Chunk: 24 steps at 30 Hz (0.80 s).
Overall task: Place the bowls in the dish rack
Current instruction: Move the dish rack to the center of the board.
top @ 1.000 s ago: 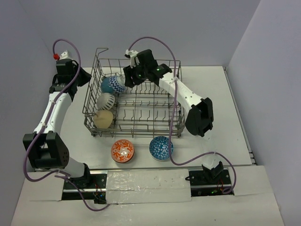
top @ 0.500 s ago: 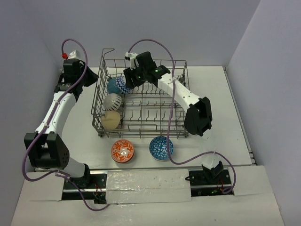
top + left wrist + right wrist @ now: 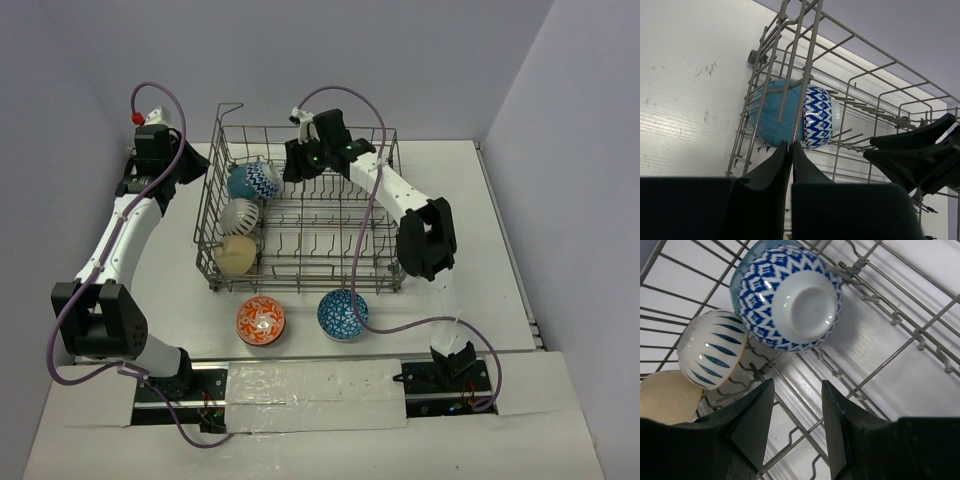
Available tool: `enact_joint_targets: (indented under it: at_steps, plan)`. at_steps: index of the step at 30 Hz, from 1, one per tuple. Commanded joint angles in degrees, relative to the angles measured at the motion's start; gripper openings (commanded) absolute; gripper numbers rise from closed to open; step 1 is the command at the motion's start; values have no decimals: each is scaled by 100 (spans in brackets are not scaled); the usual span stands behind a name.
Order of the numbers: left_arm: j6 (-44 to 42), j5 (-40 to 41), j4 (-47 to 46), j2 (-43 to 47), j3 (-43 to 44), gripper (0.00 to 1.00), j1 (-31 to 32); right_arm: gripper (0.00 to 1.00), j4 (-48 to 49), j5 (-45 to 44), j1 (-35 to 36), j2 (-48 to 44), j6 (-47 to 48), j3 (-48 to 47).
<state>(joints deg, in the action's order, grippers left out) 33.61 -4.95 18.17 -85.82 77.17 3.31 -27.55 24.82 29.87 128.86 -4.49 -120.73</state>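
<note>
Rack: dish rack (image 3: 310, 240), grey wire, on table (image 3: 470, 250), far-centre, betw. the two arms; raised handle at far-left corner.
Loaded: 4 bowls on edge in rack's left row. Blue zigzag bowl (image 3: 253, 181) and plain teal bowl farthest, white striped bowl (image 3: 241, 214) mid, cream bowl (image 3: 236, 254) nearest.
Not loaded: orange bowl (image 3: 261, 321) and blue patterned bowl (image 3: 343, 314), upright on table just in front of rack, apart from each other.
L gripper: left gripper (image 3: 791, 145) outside rack's left wall, aimed at zigzag bowl; jaws closed on a wire of that wall.
R gripper: right gripper (image 3: 797, 385) over rack's far end, above zigzag bowl's white foot; jaws apart, empty.
Hidden/cut off: left wrist view shows zigzag bowl only through rack wires, its lower edge behind the fingers (image 3: 770, 170). Cream bowl cropped at left edge of right wrist view. Top view: both grippers' fingertips too dark against the wire to make out. Whether zigzag and striped bowls touch: cannot tell.
Marks: green light on right arm (image 3: 318, 155); red cap on left arm's cable (image 3: 136, 118); white tape strip (image 3: 315, 385) betw. the bases.
</note>
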Motion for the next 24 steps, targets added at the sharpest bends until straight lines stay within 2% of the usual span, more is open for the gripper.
enact_joint_targets:
  at_steps: [1, 11, 24]
  plan:
    - [76, -542, 143, 92, 229, 0, 196, 50, 347, 488, -42, 157, -96, -241]
    - [67, -551, 151, 66, 238, 0, 196, 49, 469, 1130, -104, 675, -306, -970]
    - [94, -647, 125, 57, 238, 0, 196, 49, 778, 1359, -157, 992, -596, -1322]
